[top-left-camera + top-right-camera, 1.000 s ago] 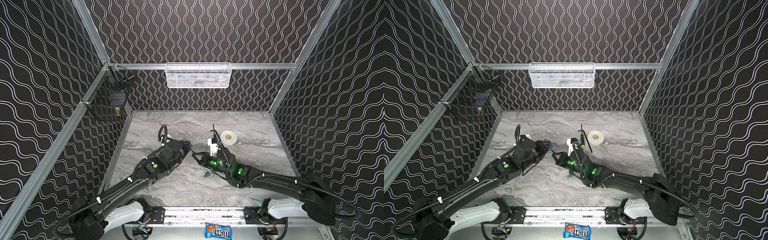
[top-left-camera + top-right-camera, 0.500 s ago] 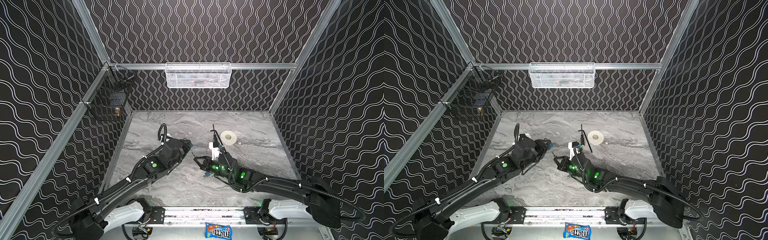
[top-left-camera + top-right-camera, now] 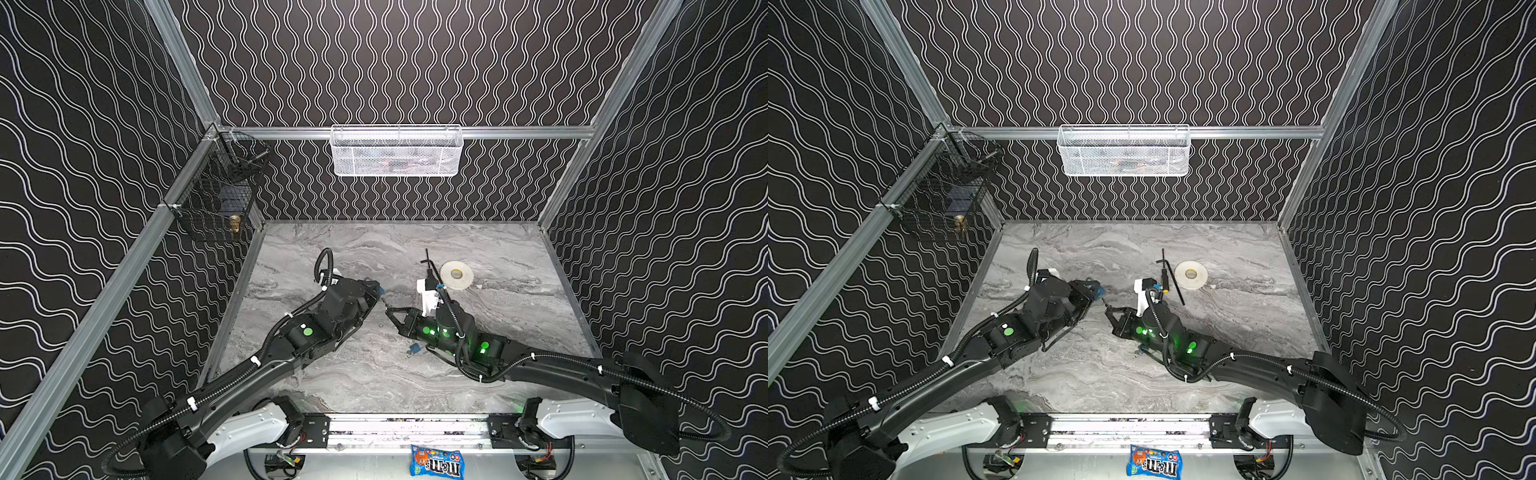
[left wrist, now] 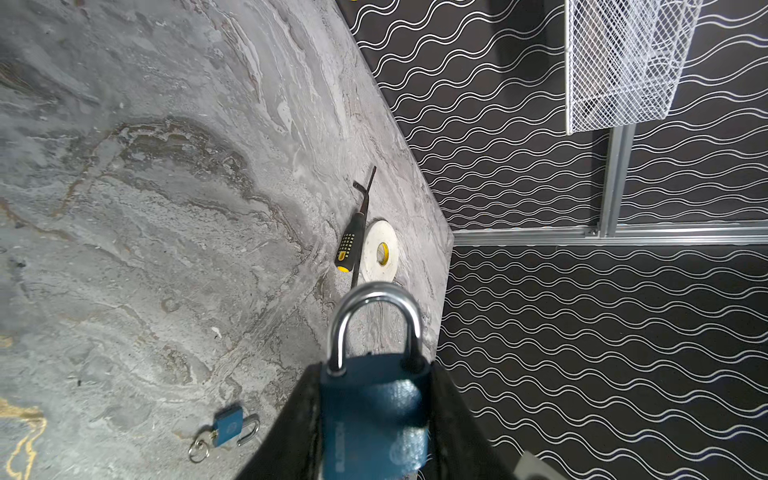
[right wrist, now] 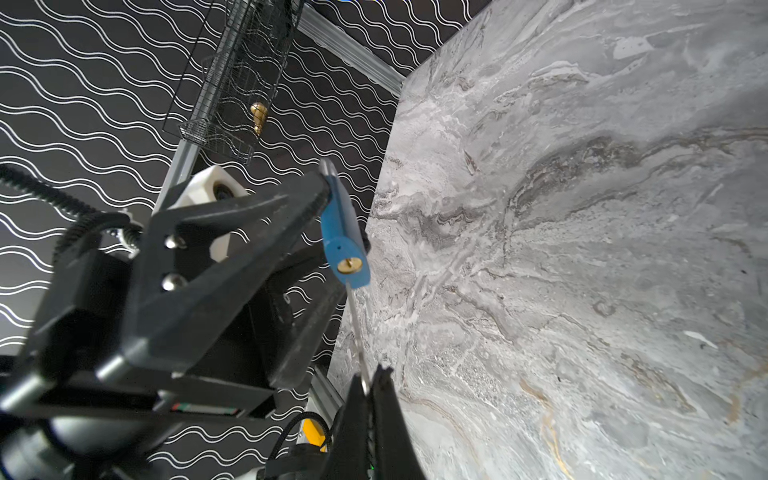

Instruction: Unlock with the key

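Observation:
My left gripper (image 3: 372, 289) (image 4: 374, 374) is shut on the body of a blue padlock (image 4: 374, 415), whose steel shackle (image 4: 376, 299) is closed and points away from the wrist. In the right wrist view the padlock (image 5: 343, 224) shows its bottom face with the brass keyhole (image 5: 349, 265). My right gripper (image 3: 388, 309) (image 5: 368, 376) is shut on a thin silver key (image 5: 355, 332). The key's tip lies at the edge of the padlock's bottom face, just beside the keyhole, not in it. In both top views the two grippers meet at mid-table (image 3: 1102, 301).
A second blue padlock (image 4: 228, 430) (image 3: 415, 349) with a key ring lies on the marble table (image 3: 478, 249) under my right arm. A black-and-yellow screwdriver (image 3: 430, 274) and a white tape roll (image 3: 456, 275) lie behind. A white mesh basket (image 3: 397, 151) and a black wire basket (image 3: 216, 195) hang on the walls.
The right arm drew back slightly with the key, then came forward again toward the padlock. The left gripper with the padlock has barely shifted.

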You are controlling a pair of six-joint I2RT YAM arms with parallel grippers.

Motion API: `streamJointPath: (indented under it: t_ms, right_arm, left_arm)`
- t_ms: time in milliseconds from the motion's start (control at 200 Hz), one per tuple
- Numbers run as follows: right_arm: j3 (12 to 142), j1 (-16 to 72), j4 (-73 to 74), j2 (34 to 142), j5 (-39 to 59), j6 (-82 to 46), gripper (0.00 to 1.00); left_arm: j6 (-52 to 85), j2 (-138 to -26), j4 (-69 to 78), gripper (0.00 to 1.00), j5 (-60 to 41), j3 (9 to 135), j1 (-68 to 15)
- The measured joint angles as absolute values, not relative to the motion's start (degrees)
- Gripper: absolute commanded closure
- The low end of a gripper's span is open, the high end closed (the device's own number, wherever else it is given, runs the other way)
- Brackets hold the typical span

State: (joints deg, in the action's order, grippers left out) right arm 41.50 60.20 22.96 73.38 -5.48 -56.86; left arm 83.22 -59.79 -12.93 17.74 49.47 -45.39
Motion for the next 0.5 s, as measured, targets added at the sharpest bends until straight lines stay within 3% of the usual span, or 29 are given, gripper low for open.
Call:
streamJointPath:
  t_ms: [500]
  right_arm:
    - [43.64, 59.92, 22.70, 75.46, -5.52, -56.34, 1.00]
  left_arm:
    - [83.22, -59.44, -12.97, 1.00, 17.91, 49.76, -45.34]
